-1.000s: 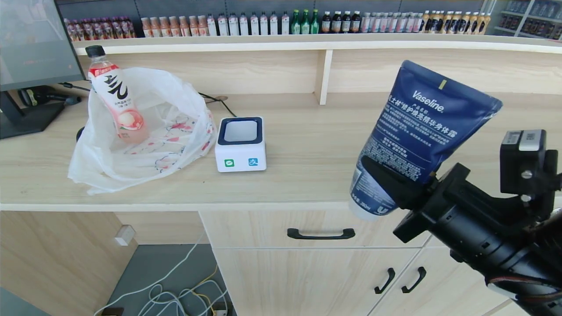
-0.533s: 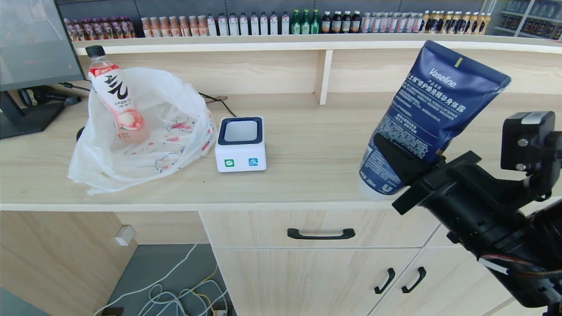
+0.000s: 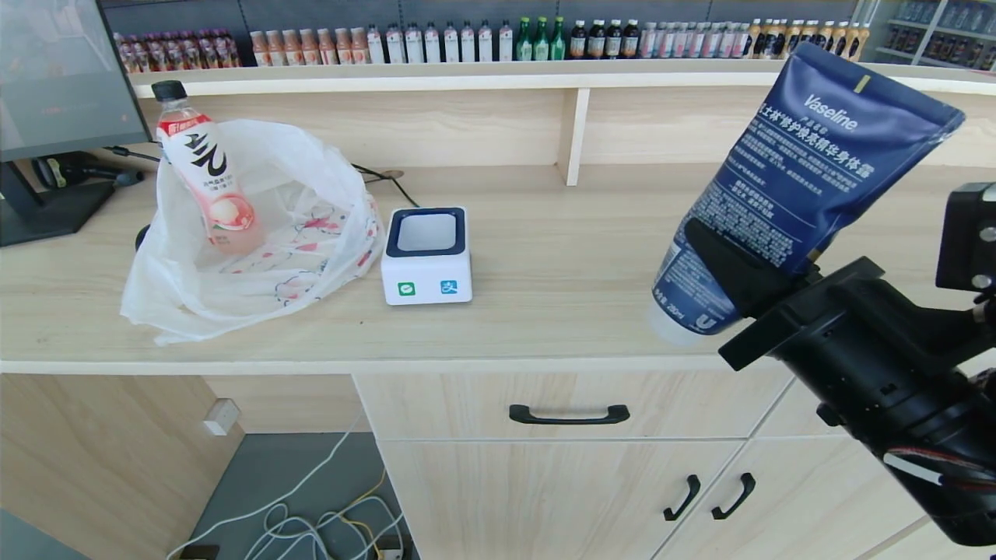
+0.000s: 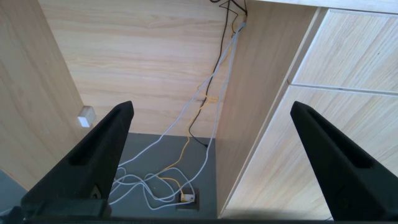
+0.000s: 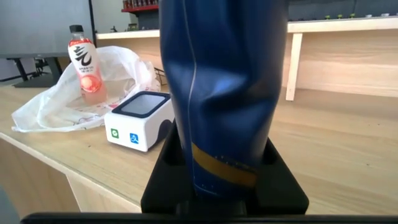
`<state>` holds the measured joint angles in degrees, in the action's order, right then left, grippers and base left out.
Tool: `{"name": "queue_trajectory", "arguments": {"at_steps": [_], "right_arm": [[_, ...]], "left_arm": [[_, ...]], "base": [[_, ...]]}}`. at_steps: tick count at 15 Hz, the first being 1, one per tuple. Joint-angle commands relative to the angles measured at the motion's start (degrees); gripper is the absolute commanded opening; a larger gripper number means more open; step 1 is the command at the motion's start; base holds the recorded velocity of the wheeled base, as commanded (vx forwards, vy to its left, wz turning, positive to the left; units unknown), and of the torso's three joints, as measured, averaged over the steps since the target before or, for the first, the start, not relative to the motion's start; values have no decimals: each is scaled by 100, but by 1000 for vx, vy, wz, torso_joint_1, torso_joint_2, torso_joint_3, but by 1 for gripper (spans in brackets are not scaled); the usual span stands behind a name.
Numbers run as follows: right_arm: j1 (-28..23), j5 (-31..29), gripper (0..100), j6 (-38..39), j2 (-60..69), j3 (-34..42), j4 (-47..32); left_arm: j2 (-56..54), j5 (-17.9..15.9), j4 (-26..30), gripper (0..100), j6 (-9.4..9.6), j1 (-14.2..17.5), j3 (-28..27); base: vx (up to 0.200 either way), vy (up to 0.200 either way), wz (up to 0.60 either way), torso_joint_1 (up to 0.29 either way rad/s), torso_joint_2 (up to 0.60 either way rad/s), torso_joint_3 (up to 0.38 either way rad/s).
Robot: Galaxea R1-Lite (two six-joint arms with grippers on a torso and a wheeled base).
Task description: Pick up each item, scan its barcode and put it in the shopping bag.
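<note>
R claw (image 3: pixel 739 284) clamped on blue tube (image 3: pixel 801 179) near cap end, held tilted above surface (image 3: pixel 560 257) R front edge, well apart from scanner (image 3: pixel 427 253) and bag (image 3: pixel 257 233), prob. to present barcode; L claw (image 4: pixel 211 124) spread wide, empty.

head: high, facing counter (image 3: pixel 545 257) | right wrist: close, shares scanner (image 5: pixel 138 120) | left wrist: faces cables (image 4: pixel 163 182)

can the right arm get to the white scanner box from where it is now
Probably yes: bare wooden counter lies between the right gripper, shut on the dark blue squeeze tube, and the white cube-shaped scanner; the white plastic bag sits beyond it.
</note>
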<state>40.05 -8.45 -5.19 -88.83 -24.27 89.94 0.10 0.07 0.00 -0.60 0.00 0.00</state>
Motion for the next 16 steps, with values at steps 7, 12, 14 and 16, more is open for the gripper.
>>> {"name": "queue_trajectory", "arguments": {"at_steps": [7, 12, 14, 16], "right_arm": [[-102, 19, 0, 27, 129, 45, 6], [-181, 19, 0, 27, 182, 195, 6], [-181, 19, 0, 27, 235, 212, 6], [-181, 19, 0, 27, 288, 221, 6]], "left_arm": [[-1, 1, 0, 100, -28, 9, 0], [8, 1, 0, 100, -46, 9, 0], [-1, 1, 0, 100, -46, 9, 0], [-1, 1, 0, 100, -46, 9, 0]], "base": [[0, 143, 0, 2, 1, 0], [0, 200, 0, 6, 3, 5], [0, 200, 0, 2, 0, 2], [0, 200, 0, 2, 0, 5]]}}
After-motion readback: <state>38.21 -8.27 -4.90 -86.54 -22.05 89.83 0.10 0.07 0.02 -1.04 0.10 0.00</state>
